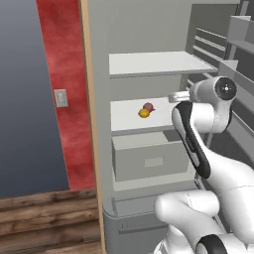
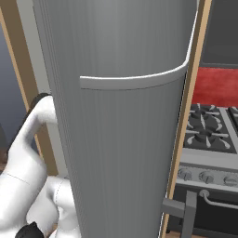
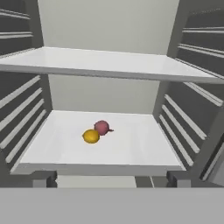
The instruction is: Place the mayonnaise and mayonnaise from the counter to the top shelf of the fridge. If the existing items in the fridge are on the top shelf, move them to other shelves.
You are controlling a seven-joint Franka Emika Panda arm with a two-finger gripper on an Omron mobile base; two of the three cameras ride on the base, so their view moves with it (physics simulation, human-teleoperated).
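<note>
The dark red fruit [image 3: 101, 127] and orange-yellow fruit [image 3: 91, 136] are seen touching on the shelf below the top shelf [image 3: 105, 63] of the fridge [image 1: 144, 30]. The red fruit's stem is pointed right. The gripper [image 3: 111, 178] is held wide apart, holding nothing.

The fridge [image 1: 149, 30] stands open, a tall pale grey cabinet with flat inner shelves and a box drawer [image 1: 151, 158] beneath them. Its top shelf [image 1: 158, 63], a thin pale grey panel, lies bare. On the shelf below it [image 3: 131, 148] sit the two existing items, touching each other near the middle: a dark red round fruit [image 3: 102, 127] with a short stem, and just in front and to its left a smaller orange-yellow round fruit [image 3: 91, 136]. In the right base view the fridge's ribbed grey door [image 2: 121, 139] stands close, with a curved pale handle across it
</note>
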